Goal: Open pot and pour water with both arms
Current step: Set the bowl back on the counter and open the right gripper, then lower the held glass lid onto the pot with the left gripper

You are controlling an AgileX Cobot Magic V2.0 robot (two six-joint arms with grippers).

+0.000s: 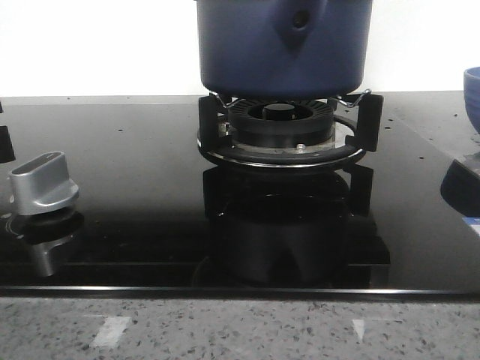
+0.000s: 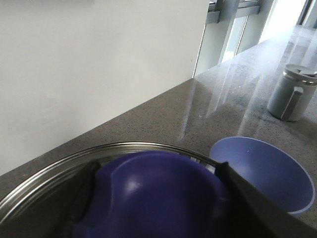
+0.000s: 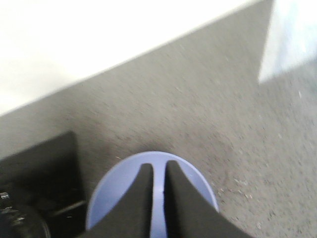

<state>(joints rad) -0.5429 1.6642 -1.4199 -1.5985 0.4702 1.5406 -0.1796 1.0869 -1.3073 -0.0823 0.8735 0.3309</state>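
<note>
The dark navy pot (image 1: 247,52) stands on the gas burner (image 1: 281,124), with its handle mount (image 1: 298,22) facing me and its top cut off. In the left wrist view my left gripper (image 2: 157,166) is shut on the lid's dark blue knob (image 2: 148,198), one finger on each side. The lid's metal rim (image 2: 49,173) curves around it. My right gripper (image 3: 158,166) is over the lighter blue bowl (image 3: 119,188). Its fingers are nearly together, with the bowl's inside seen through the thin gap. Neither gripper shows in the front view.
The black glass cooktop (image 1: 135,150) carries a silver knob (image 1: 41,184) at the left. The bowl (image 1: 472,94) stands at the right edge and shows beside the pot (image 2: 267,173). A grey lidded container (image 2: 292,94) stands farther along the speckled counter. A white wall lies behind.
</note>
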